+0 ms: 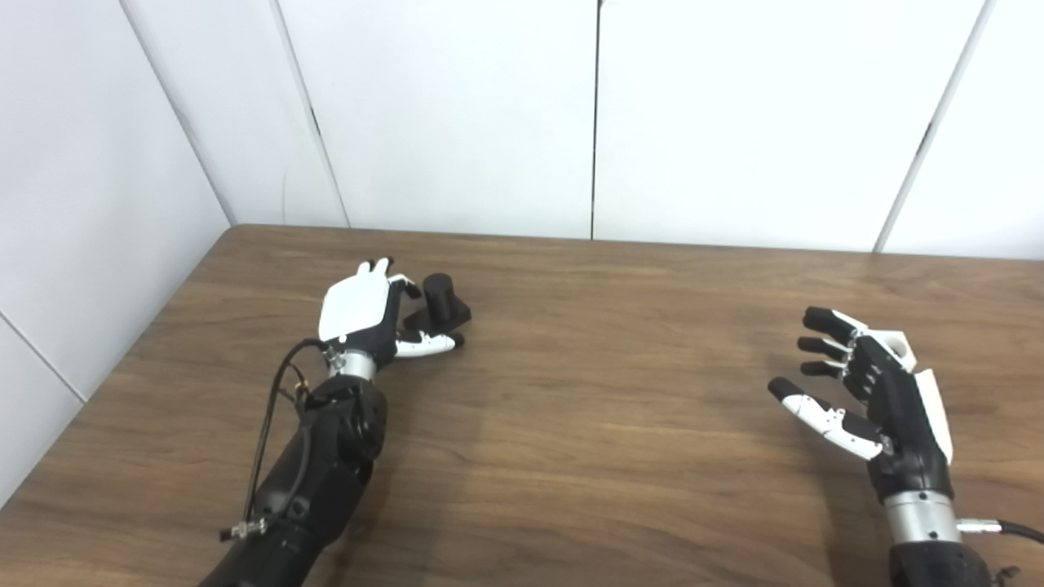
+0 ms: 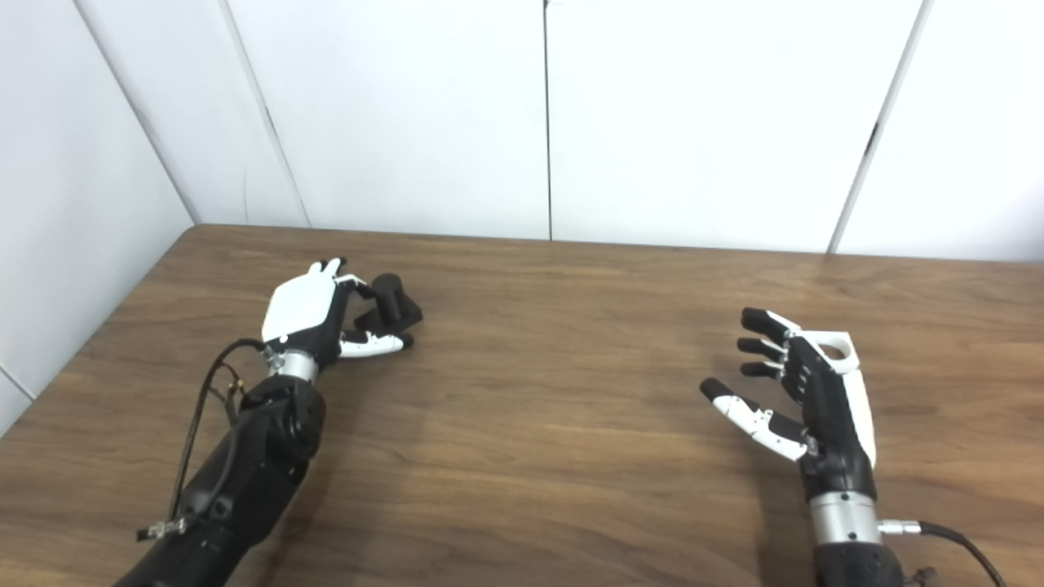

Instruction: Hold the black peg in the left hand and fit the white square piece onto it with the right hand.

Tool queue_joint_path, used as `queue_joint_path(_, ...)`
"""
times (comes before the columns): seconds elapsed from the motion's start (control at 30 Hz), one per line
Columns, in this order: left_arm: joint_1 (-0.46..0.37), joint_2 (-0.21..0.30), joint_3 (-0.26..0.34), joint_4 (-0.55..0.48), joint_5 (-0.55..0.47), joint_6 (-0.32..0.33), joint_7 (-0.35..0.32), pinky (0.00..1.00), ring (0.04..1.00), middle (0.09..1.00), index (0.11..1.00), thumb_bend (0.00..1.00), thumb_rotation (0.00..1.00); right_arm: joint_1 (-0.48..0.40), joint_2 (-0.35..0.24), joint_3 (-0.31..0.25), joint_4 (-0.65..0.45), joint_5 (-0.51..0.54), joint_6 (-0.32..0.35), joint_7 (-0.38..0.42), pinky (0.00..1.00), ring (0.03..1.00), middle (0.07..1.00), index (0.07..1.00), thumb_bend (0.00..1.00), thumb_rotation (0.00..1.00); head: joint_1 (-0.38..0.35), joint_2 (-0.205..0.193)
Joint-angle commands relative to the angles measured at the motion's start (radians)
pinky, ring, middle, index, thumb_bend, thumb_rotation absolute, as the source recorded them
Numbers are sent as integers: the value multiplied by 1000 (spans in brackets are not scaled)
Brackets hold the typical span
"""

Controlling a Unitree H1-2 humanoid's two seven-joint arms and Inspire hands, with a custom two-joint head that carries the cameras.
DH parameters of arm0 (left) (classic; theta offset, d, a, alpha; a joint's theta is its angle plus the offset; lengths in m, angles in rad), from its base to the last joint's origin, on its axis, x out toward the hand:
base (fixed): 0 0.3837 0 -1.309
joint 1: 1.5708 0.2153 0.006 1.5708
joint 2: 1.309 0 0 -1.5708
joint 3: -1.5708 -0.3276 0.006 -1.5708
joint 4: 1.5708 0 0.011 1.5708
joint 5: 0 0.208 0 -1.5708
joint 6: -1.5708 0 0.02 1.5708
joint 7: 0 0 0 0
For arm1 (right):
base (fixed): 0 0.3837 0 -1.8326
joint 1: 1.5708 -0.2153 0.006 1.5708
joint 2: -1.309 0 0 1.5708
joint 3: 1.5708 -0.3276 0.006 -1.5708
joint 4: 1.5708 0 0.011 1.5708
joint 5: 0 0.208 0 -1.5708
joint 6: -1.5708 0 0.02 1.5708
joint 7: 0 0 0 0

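Our left hand (image 1: 359,314) curls its fingers beside the upright black peg (image 1: 440,300); our right hand (image 1: 873,391), fingers spread, has the white square piece (image 2: 832,352) just behind them.

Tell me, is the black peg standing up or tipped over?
Standing up. The peg rises straight from its flat base, which rests on the table beside the left hand.

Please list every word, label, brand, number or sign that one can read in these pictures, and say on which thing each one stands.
There is no readable text in either view.
The black peg and the white square piece are plain.
The left hand and the right hand show no marking on their white covers.
The table and the wall panels carry no label or sign.
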Motion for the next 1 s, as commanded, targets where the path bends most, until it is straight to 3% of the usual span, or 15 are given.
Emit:
queue_joint_path(0.0,-36,6,10,43,-21,-19,52,971,995,943,609,807,394,-24,-2,-5,-37,2,-22,-4,634,737,795,771,716,197,2,2)
queue_joint_path(0.17,-42,7,0,91,-54,-52,103,999,979,911,563,746,338,-15,-2,-6,-51,-6,-8,-6,644,736,792,775,713,205,2,4)
queue_joint_path(0.5,-41,15,-23,87,-81,-66,116,966,946,872,526,707,310,-15,-1,-8,-54,12,-8,1,635,739,799,775,706,205,0,9)
queue_joint_path(0.57,-39,14,-24,80,-85,-66,114,967,944,866,496,554,134,-15,-4,-8,-58,7,-3,1,652,745,799,776,704,212,-1,11)
queue_joint_path(0.6,-38,14,-24,78,-86,-65,113,963,943,864,492,534,111,-14,-4,-8,-59,5,0,1,656,745,798,777,706,222,-1,12)
queue_joint_path(0.8,-31,20,-34,67,-105,-66,82,949,938,858,486,514,84,-19,-10,-9,-49,4,-20,-1,636,734,799,777,708,257,-1,14)
queue_joint_path(0.9,-17,24,-31,39,-144,-97,48,950,941,861,485,517,79,-20,-13,-10,-49,9,-19,2,646,748,803,778,715,273,-7,18)
queue_joint_path(0.97,-13,37,-35,26,-190,-139,-10,954,955,878,486,519,78,-20,-13,-10,-52,7,-13,2,641,746,803,778,715,281,-7,18)
